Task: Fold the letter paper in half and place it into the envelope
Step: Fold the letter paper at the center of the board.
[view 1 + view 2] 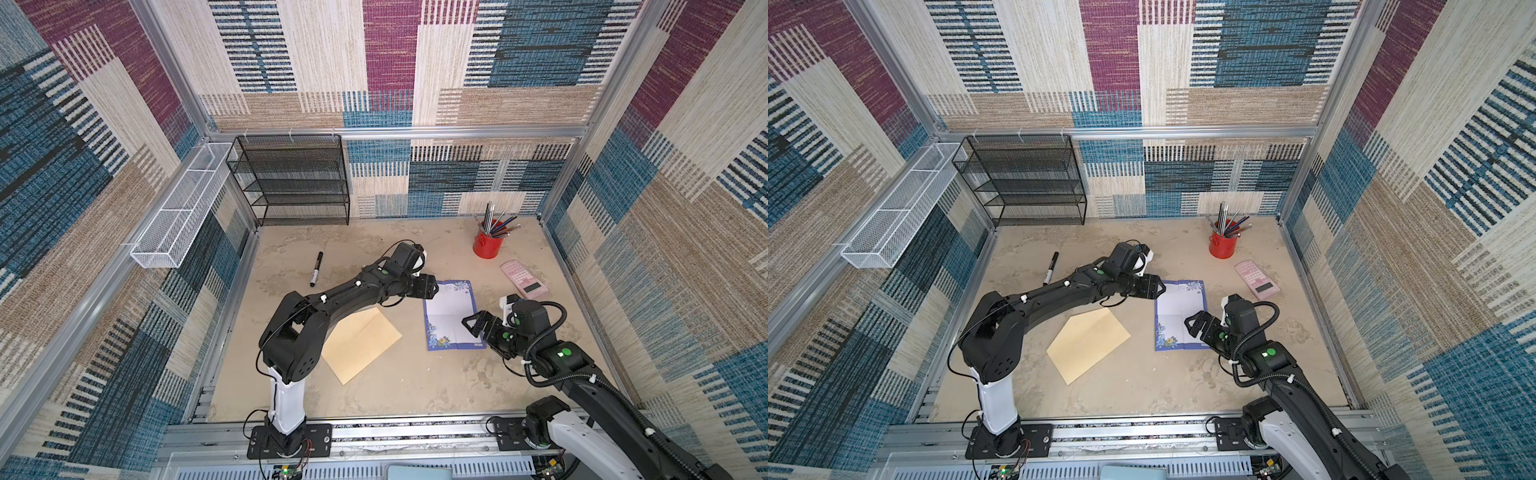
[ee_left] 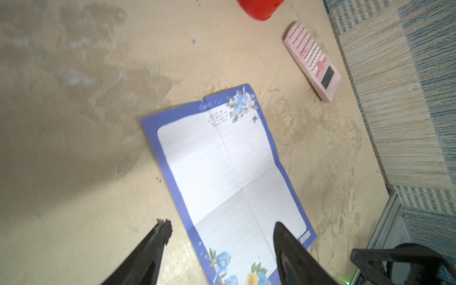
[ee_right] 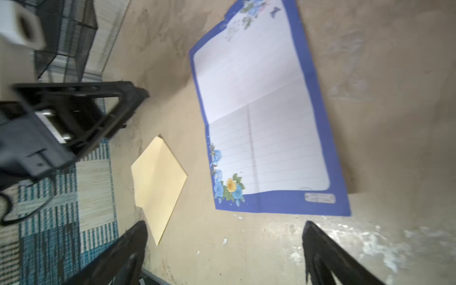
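Note:
The letter paper [image 1: 446, 309] [image 1: 1177, 311] lies unfolded and face up on the table, blue-bordered with cross creases; it also shows in both wrist views [image 2: 229, 167] [image 3: 266, 111]. The tan envelope [image 1: 365, 345] [image 1: 1090, 345] [image 3: 158, 182] lies flat to its left, partly under the left arm. My left gripper [image 1: 434, 286] [image 1: 1161, 286] [image 2: 222, 223] hangs open at the sheet's far left corner, nothing between its fingers. My right gripper [image 1: 470, 322] [image 1: 1191, 325] [image 3: 225, 224] stands open above the sheet's near right part, holding nothing.
A red pen cup [image 1: 485, 247] and a pink calculator [image 1: 524, 279] sit at the back right. A black marker [image 1: 316, 269] lies at the back left. A black mesh shelf [image 1: 291, 178] and a white wire basket [image 1: 178, 208] line the walls.

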